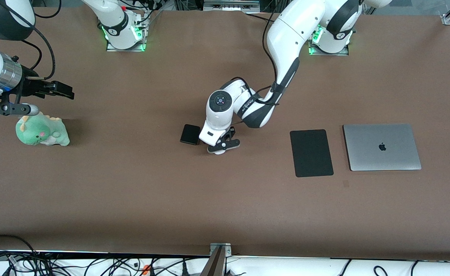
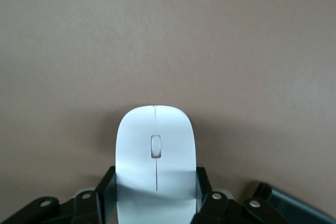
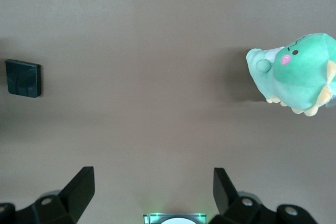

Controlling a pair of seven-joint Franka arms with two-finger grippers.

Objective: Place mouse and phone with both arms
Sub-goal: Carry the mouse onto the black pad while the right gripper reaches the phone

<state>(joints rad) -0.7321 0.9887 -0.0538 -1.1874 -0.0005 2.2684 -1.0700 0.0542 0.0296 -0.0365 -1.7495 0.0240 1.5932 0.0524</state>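
The white mouse [image 2: 156, 135] sits between my left gripper's [image 2: 156, 184] fingers, which press against both its sides. In the front view the left gripper [image 1: 223, 147] is low at the middle of the table, and only a sliver of the mouse [image 1: 220, 151] shows under it. The black phone [image 1: 190, 134] lies flat on the table beside the gripper, toward the right arm's end; it also shows in the left wrist view [image 2: 294, 208] and the right wrist view [image 3: 23, 78]. My right gripper [image 1: 64, 91] hangs open and empty in the air near the right arm's end, with the jaws wide apart [image 3: 154, 184].
A green plush dinosaur [image 1: 41, 131] lies below the right gripper and shows in the right wrist view [image 3: 299, 72]. A thin black mouse pad [image 1: 311, 152] and a closed grey laptop [image 1: 381, 147] lie side by side toward the left arm's end.
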